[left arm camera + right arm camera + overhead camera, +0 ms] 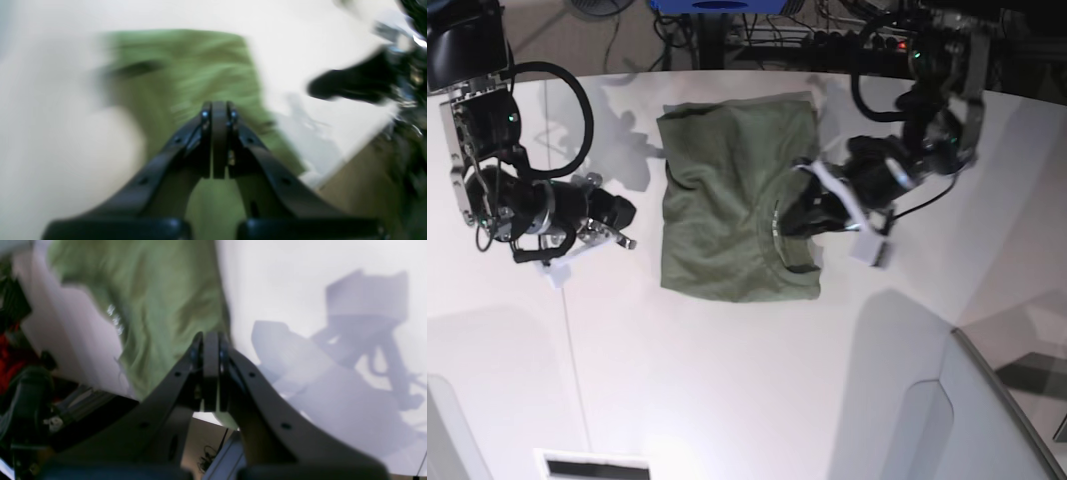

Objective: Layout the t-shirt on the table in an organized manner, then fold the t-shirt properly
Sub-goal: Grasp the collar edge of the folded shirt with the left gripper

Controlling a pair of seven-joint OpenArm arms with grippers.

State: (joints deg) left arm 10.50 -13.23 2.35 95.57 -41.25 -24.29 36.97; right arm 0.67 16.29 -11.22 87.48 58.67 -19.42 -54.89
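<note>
My left end effector is closed over the t-shirt, which lies folded mid-table. My right end effector is closed and empty, left of it.

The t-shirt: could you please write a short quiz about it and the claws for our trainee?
1. True or false: the shirt lies wholly on the table.
2. Which claw is over the shirt? A. left B. right C. both
3. Fill in: the right claw, beside the shirt and apart from it, is ___ (open/shut).
Key: 1. True. 2. A, the left claw, near the collar. 3. Shut.
</note>
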